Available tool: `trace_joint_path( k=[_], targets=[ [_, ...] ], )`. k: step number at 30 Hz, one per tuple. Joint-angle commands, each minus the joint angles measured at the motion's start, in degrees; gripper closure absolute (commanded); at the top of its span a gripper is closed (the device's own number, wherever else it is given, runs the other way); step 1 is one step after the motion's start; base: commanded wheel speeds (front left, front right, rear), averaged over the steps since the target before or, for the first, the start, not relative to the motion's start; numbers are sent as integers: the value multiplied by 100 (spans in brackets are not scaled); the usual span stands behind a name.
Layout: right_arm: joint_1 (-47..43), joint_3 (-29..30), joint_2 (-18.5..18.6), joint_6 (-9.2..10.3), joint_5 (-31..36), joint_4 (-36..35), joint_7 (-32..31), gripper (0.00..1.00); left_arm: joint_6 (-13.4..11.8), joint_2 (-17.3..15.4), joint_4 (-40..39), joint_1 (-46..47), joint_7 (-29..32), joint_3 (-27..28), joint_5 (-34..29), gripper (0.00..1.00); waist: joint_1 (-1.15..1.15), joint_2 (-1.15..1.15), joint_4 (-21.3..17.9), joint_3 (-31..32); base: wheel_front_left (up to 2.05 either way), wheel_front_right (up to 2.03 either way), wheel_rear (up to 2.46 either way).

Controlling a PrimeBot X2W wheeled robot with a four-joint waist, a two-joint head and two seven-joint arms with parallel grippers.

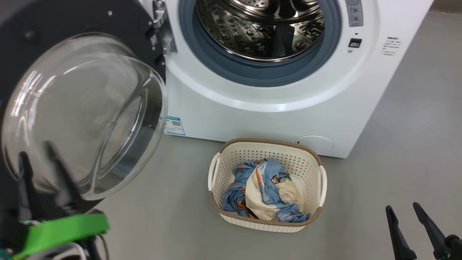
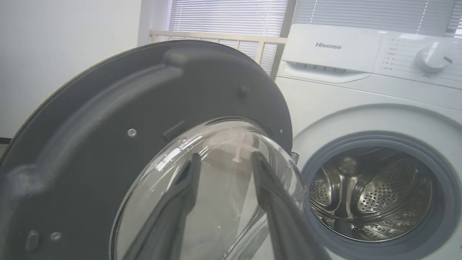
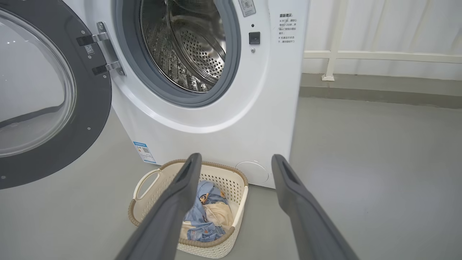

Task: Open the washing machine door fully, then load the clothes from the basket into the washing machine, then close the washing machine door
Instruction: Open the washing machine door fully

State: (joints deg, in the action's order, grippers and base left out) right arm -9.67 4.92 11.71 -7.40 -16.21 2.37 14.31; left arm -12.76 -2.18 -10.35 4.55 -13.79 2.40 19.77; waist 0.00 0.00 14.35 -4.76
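Glossy black round door (image 1: 54,21) stands wide, left (left gripper (image 1: 36,151) beside its glass, parted, empty). Drop your wide-open, empty right gripper (image 1: 401,206) squarely onto the blue-and-cream cloth bundle (image 1: 263,191) in the near cream perforated basket (image 1: 274,155).

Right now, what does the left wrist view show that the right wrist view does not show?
Left wrist view: the control dial, the window blinds and the open left pincer. Right wrist view: the basket holding the clothes on the floor, and the open right pincer. Both: the washing machine door standing open and the steel drum.
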Motion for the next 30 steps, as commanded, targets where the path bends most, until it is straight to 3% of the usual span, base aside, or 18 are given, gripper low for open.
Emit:
trace_joint_path(
  k=[1,7,12,21,30],
  targets=[
    [165,-117,123,-9,63,-155,69,0,59,-87,-263,-10,-15,55,-30,0,0,0,-97,20,0,0,0],
    [353,-245,116,-9,76,-224,69,0,318,-75,-672,-449,-99,-793,-50,0,0,0,-540,28,0,0,0],
    [430,-409,72,-9,77,-263,69,0,355,-72,-315,-712,-117,-1081,-124,0,0,0,-958,41,0,0,0],
    [482,-654,37,-9,45,-388,69,0,503,-71,244,-1051,-119,-740,-222,0,0,0,-1578,-29,0,0,0],
    [292,-610,-16,-9,57,-439,69,0,407,-70,459,-1561,-120,-336,-166,0,0,0,-1765,69,0,0,0]
  ],
)
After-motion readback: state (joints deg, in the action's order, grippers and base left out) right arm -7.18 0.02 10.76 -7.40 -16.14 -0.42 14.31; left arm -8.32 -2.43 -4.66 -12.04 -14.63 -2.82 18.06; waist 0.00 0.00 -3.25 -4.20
